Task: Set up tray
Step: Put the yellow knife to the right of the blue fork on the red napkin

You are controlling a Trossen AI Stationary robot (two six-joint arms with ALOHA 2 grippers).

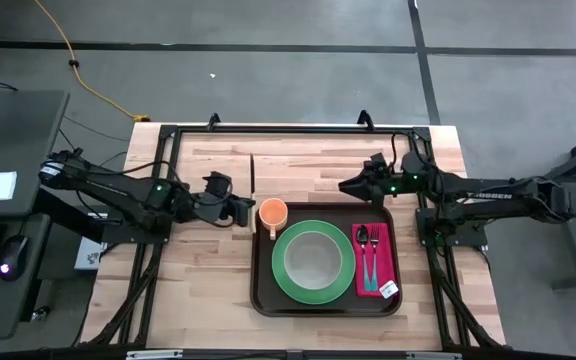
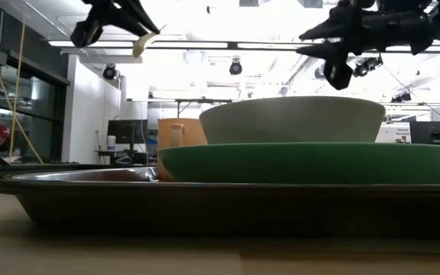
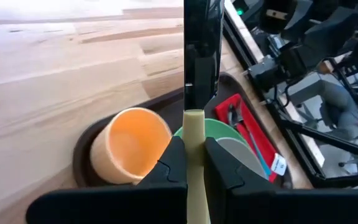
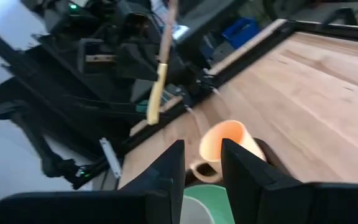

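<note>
The dark-brown tray [image 1: 264, 290] lies on the table right of centre. On it stand an orange cup [image 1: 272, 212] and a green plate [image 1: 290, 285] with a pale bowl [image 1: 314, 258]. A red napkin [image 1: 388, 240] on the tray bears a spoon and a fork. My left gripper [image 1: 240, 210] hangs above the table just left of the cup, shut on a knife [image 1: 253, 180] with a cream handle. My right gripper [image 1: 346, 185] hovers above the tray's far edge, open and holding nothing. My left gripper pinches the knife's cream handle [image 3: 193, 127] between its two fingers, near the end where the dark blade [image 3: 202, 50] begins. The fingers come from the table's left and lie across the knife. The knife is lifted clear, its blade toward the far edge.
A black frame [image 1: 268, 128] runs around the wooden table top, and bare wood lies left of the tray and beyond it. A desk with a keyboard and mouse [image 1: 8, 265] stands off the table's left side.
</note>
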